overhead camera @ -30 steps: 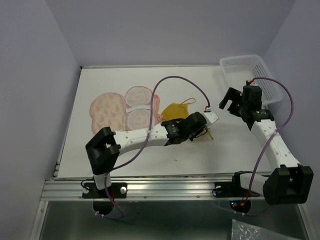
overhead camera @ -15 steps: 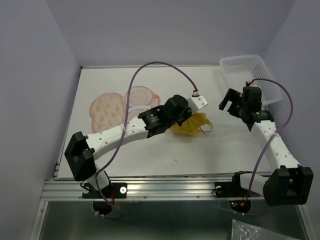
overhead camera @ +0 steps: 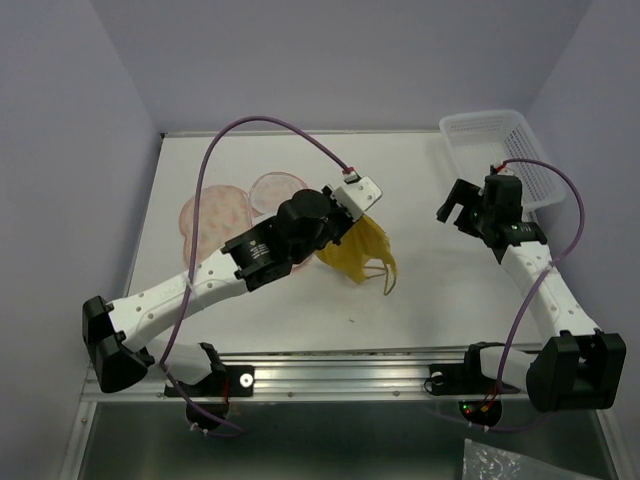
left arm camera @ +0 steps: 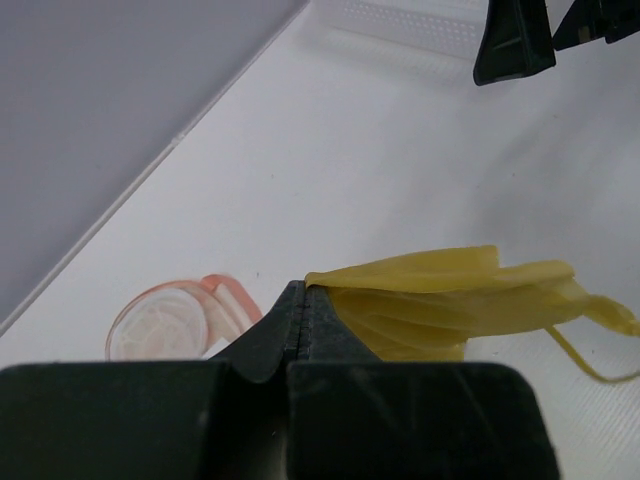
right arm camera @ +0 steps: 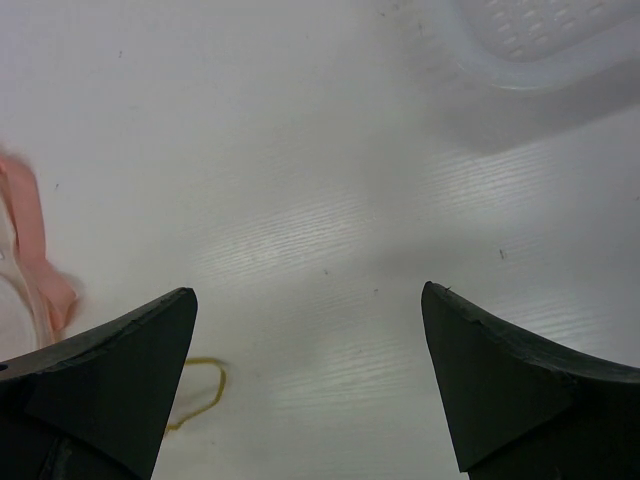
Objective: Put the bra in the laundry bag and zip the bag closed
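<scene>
Far left of the table (overhead camera: 430,300): the laundry bag (overhead camera: 212,212) is lying flat and appears to be lying open, one patterned lobe and one paler lobe showing, the rest hidden under the left arm. The zip is not readable from here. Next along, the left gripper (left arm camera: 300,305) is pinching the bra (overhead camera: 358,250) with its jaws pressed together on one edge of the yellow fabric. The bra is hanging bunched below the fingers, just right of the bag and not inside it, with a thin strap (overhead camera: 385,282) trailing toward the near edge. Whether the lowest fold is touching the table cannot be told. Further right, the right gripper (right arm camera: 308,292) is hovering with its fingers spread wide, holding nothing, over bare table near the white basket (overhead camera: 470,128). Judgement on progress: the pick-up is done. Getting the bra over and down into the bag, folding the bag shut, and running the zip are all outstanding.
</scene>
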Tool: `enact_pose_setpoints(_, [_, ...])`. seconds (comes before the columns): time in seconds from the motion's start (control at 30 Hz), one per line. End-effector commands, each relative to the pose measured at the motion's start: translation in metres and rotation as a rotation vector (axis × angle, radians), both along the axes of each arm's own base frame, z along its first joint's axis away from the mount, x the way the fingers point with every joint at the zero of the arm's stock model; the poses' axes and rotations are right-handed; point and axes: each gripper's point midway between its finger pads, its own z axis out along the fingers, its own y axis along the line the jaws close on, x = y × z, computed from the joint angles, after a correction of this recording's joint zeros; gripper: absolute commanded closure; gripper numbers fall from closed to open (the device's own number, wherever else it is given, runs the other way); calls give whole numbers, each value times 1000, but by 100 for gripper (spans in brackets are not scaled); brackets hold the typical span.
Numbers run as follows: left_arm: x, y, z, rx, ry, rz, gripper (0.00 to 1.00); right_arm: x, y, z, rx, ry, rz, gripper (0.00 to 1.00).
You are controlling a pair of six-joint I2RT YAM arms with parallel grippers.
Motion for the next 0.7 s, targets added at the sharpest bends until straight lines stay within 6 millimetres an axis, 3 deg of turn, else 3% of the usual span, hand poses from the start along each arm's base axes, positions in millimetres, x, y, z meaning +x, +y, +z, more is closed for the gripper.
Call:
enact_pose_setpoints(0.0, [2, 20, 37, -122, -84, 57, 100, 8, 2, 13, 1, -67, 20, 0])
enact_pose_setpoints(0.17, [5, 38, 42, -146, -56, 127, 100, 9, 4, 10, 8, -59, 30, 0])
enact_pose_setpoints(0.37, [18, 67, 38, -231, 6, 327, 100, 10, 5, 5, 10, -47, 30, 0])
enact_pose_setpoints(0.5, [30, 86, 27, -279, 40, 455, 100, 12, 4, 1, 7, -38, 26, 0])
enact_pose_setpoints(0.67, [39, 89, 10, -330, 138, 522, 100, 13, 4, -5, 7, -18, 26, 0])
